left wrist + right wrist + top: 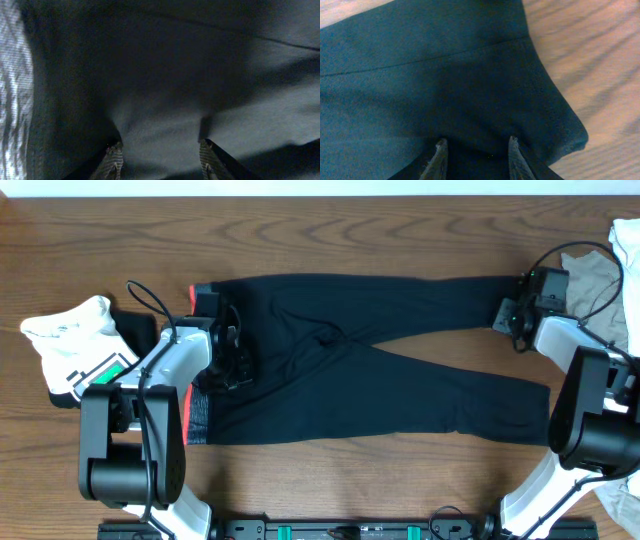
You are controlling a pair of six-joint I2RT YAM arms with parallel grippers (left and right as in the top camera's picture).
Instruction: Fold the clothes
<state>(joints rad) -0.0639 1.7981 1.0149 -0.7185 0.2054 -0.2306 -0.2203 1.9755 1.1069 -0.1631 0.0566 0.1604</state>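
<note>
The black pants (400, 380) lay flat across the table (330, 230), left gripper (160, 162) near the waistband (198, 420) and right gripper (476, 155) at one leg's hem (552, 102) (both spread over cloth, nothing pinched), seemingly placed to lift opposite ends together.

The overhead camera looks straight down on the whole counter (330, 230). The left wrist view hangs very close over the black pants (175, 75) by the waistband (12, 100), at 9 o'clock overhead. The right wrist view, equally close, frames the leg cuff (555, 115) at 3 o'clock.
</note>
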